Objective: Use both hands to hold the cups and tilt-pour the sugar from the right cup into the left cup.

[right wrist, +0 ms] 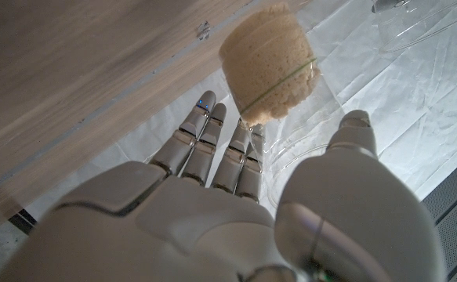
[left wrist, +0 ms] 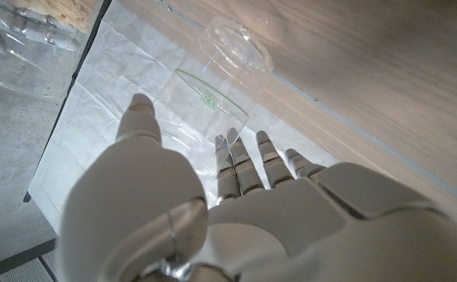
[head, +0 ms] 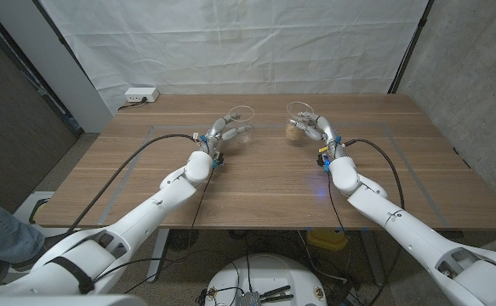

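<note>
We see two clear plastic cups near the middle of the wooden table (head: 273, 183), toward its far side, each wrapped by one robot hand.

The left hand (head: 219, 132) grips the left cup (head: 241, 121), fingers on one side of the wall and thumb on the other. In the left wrist view the fingers (left wrist: 248, 160) and thumb close around the cup (left wrist: 212, 106), whose green line rings the wall. The cup looks empty. Its long axis is about upright.

The right hand (head: 321, 129) grips the right cup (head: 299, 119) the same way. The right wrist view shows the fingers (right wrist: 212, 145) and thumb clasping the cup (right wrist: 279, 86), with tan sugar (right wrist: 266, 59) packed in its bottom up to about the green line. This cup is also about upright, base (head: 292, 132) near the tabletop.

The two rims are near each other but apart. A white power strip (head: 140, 95) sits at the far left corner, before a white backdrop (head: 239, 42).
</note>
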### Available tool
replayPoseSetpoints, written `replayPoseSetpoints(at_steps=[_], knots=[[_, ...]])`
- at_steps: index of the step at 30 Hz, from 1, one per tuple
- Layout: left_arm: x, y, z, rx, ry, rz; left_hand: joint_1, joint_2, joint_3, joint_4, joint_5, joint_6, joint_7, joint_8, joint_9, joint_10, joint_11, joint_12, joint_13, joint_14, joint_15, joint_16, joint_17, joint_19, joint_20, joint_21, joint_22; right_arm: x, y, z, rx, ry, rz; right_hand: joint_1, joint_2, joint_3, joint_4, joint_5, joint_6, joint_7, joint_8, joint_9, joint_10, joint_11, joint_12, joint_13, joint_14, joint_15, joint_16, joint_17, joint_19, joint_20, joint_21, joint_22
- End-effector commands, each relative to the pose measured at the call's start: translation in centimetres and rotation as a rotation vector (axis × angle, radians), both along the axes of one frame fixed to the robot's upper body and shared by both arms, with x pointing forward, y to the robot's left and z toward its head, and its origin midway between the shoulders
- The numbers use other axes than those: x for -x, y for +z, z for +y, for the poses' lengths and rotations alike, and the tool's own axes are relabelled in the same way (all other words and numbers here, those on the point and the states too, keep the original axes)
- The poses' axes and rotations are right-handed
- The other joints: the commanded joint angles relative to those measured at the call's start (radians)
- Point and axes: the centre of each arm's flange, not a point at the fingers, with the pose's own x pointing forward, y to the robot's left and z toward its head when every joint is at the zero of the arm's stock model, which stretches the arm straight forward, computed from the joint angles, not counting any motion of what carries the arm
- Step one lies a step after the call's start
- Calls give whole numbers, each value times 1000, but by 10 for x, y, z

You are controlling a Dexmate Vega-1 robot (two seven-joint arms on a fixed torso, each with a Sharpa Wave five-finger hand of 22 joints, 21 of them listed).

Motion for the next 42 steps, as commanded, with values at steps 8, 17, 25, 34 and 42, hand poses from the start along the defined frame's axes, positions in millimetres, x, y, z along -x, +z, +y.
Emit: replayPoseSetpoints(at_steps=[8, 17, 25, 34, 42], knots=[[37, 8, 27, 29, -13, -6, 0, -1, -1, 6, -9, 20, 5, 0, 4, 19, 8, -7, 5, 4, -26, -11, 2, -4, 8, -5, 2, 12, 15, 0, 7, -8, -64, -3, 9, 0, 2, -6, 7, 1, -7, 3, 4, 1, -6, 5, 5, -86, -4, 4, -1, -66, -2, 5], [45, 9, 30, 11, -20, -4, -1, 0, -4, 9, -16, 32, 8, -3, 4, 28, 14, -12, 6, 7, -24, -15, 3, -6, 12, -8, 3, 32, 33, 1, 79, -65, -139, -2, 11, 0, 1, -8, 7, 3, -9, 3, 4, 1, -8, 5, 6, -85, -4, 4, -1, -66, -2, 5], [53, 12, 32, -23, -32, -1, -4, 1, -6, 12, -21, 35, 13, -6, 4, 28, 21, -17, 6, 3, -19, -19, 3, -11, 13, -12, 3, 41, 57, 7, 133, -88, -173, -1, 11, 0, 1, -10, 8, 2, -11, 3, 4, 0, -10, 6, 4, -83, -6, 4, -2, -66, -3, 5], [65, 13, 35, -10, -23, -26, -5, 3, -8, 14, -25, 36, 14, -10, 4, 29, 22, -22, 6, 1, -16, -22, 4, -14, 14, -14, 3, 47, 71, 16, 185, -88, -182, -2, 11, -1, 2, -12, 5, 3, -14, 3, 3, 1, -12, 6, 4, -83, -6, 4, -2, -66, -4, 5], [68, 12, 34, 5, -28, -27, -5, 4, -10, 16, -29, 38, 15, -14, 4, 31, 20, -26, 6, 2, -16, -24, 4, -14, 14, -15, 3, 48, 82, 29, 257, -115, -162, -2, 11, -2, 2, -14, 1, 5, -17, 3, 0, 3, -15, 6, 3, -81, -8, 4, -2, -65, -5, 5]])
